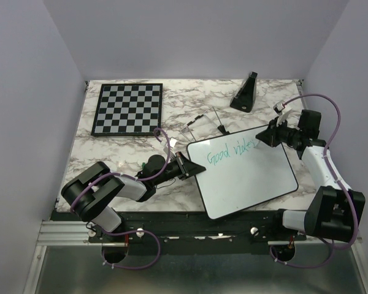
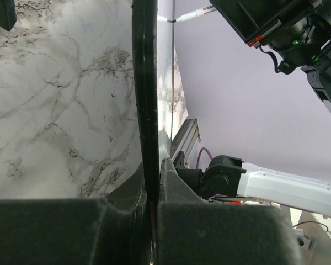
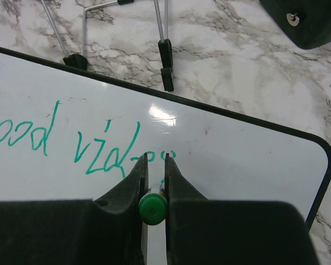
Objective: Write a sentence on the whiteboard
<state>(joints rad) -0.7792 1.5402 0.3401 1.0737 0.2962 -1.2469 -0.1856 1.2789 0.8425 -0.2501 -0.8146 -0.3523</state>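
Closest to my right wrist camera, the black padded fingers of the right gripper (image 3: 153, 160) are pinched narrow on a green marker (image 3: 153, 208), whose round green end shows between the pads. Its tip is down at the large white rectangular whiteboard (image 3: 237, 160) with rounded corners and a thin black rim.

Just beside the fingertips runs the sentence (image 3: 94, 146), teal-green handwriting that appears upright from this wrist. From the top view I read the sentence (image 1: 232, 151) as "Good vid", with the last strokes crowded under the gripper and hard to make out. It is a single line along the board's far edge.

On the other side, the left gripper (image 2: 153, 182) is clamped on the whiteboard's black rim (image 2: 145, 83), one finger on each face.

From above, the whiteboard (image 1: 251, 180) lies skewed on the grey-veined marble table (image 1: 110, 159), between the left gripper (image 1: 185, 165) and the right gripper (image 1: 271, 136). Thin metal rods (image 3: 164, 55) with black tips lie just beyond it. A black-and-white checkered chessboard (image 1: 127, 108) sits at far left, and a black wedge-shaped block (image 1: 245, 92) at far right. I see no brand labels I can read.
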